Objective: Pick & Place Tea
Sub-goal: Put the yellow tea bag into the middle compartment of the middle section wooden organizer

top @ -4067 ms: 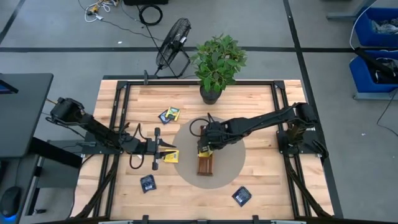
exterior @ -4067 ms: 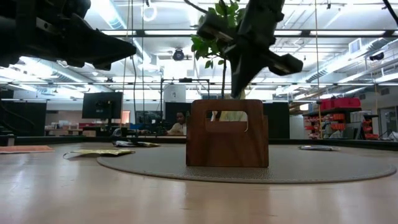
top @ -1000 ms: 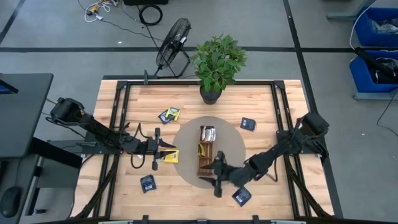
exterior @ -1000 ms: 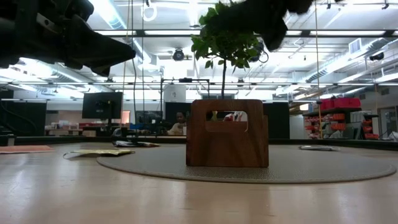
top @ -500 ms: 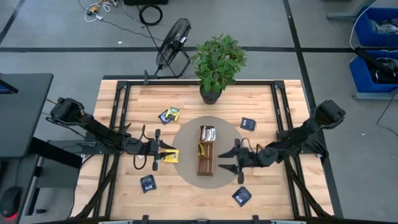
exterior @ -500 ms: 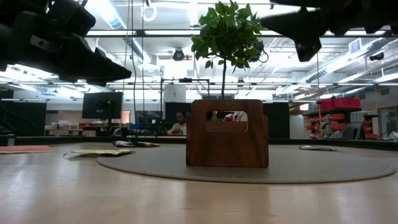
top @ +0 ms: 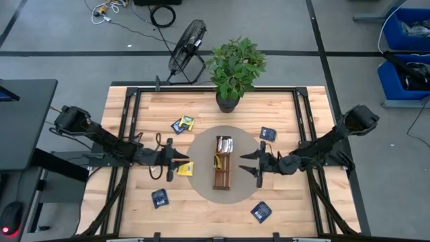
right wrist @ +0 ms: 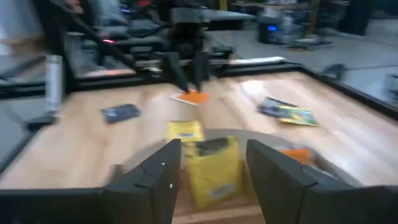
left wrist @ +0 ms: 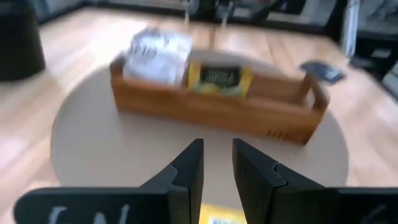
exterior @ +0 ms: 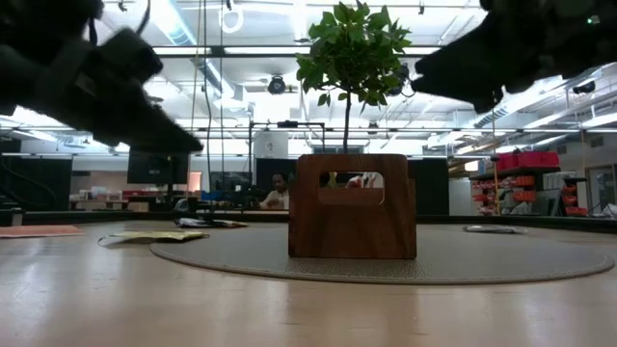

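Note:
A long wooden tray (top: 224, 176) lies on a round mat (top: 201, 176) in mid-table. In it stand a pale tea sachet (left wrist: 158, 53) and a yellow one (left wrist: 219, 79). A yellow sachet (top: 185, 169) lies flat at the mat's left edge. My left gripper (top: 176, 161) hovers just above it, pointing at the tray, its fingers (left wrist: 193, 171) a narrow gap apart with nothing between them. My right gripper (top: 252, 165) hangs half open right of the tray, pointing at it, clear of the table (exterior: 453, 77).
Loose sachets lie on the table: a yellow and navy pair (top: 183, 124) at the far left, and navy ones at the far right (top: 268, 134), near left (top: 159, 197) and near right (top: 261, 211). A potted plant (top: 235, 70) stands at the far edge.
My right gripper has swung from the tray's near end round to its right side, opening halfway and staying above the table. My left gripper has sunk slightly and tipped its fingers downward, rolling a little. The yellow sachet below it has not moved.

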You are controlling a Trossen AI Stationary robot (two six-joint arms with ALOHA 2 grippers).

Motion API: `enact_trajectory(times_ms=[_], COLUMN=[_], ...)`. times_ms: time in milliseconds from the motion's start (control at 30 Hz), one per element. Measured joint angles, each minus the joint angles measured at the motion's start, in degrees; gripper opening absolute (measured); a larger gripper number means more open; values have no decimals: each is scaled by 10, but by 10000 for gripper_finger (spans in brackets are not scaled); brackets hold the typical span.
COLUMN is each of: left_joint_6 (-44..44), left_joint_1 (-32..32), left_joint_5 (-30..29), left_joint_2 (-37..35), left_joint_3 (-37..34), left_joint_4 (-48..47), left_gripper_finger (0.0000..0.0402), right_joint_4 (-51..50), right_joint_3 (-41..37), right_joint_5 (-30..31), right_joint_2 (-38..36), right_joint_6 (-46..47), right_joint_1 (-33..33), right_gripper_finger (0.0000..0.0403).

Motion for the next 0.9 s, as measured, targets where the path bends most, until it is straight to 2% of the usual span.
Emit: enact_trajectory(times_ms=[167, 233, 333, 433, 500, 600, 700, 767, 900], left_joint_6=[-2, -6, -21, -45, -57, -58, -81, -89, -83], left_joint_1=[5, 5, -3, -19, -31, -48, -59, -65, -73], left_joint_5=[51, 65, 93, 106, 107, 102, 63, 38, 37], left_joint_2=[0, 0, 0, 0, 0, 0, 2, 2, 3], left_joint_3=[0, 3, 21, 65, 111, 191, 243, 250, 250], left_joint_4=[-42, -62, -135, -260, -353, -506, -643, -662, -664], left_gripper_finger=[89, 89, 89, 89, 89, 89, 89, 90, 92], right_joint_4=[-65, -82, -92, -69, -48, -53, -54, -56, -69], right_joint_3=[0, 0, 0, 0, 0, 0, 0, 0, 0], right_joint_5=[-45, -44, -53, -105, -133, -140, -139, -139, -140], right_joint_2=[-1, -1, -1, -4, -12, -21, -21, -21, -21], right_joint_6=[68, 75, 64, 38, 24, 4, -3, 0, 10], right_joint_1=[-12, -18, -20, -31, -38, -44, -53, -54, -54], right_gripper_finger=[190, 190, 190, 190, 190, 190, 190, 190, 190])
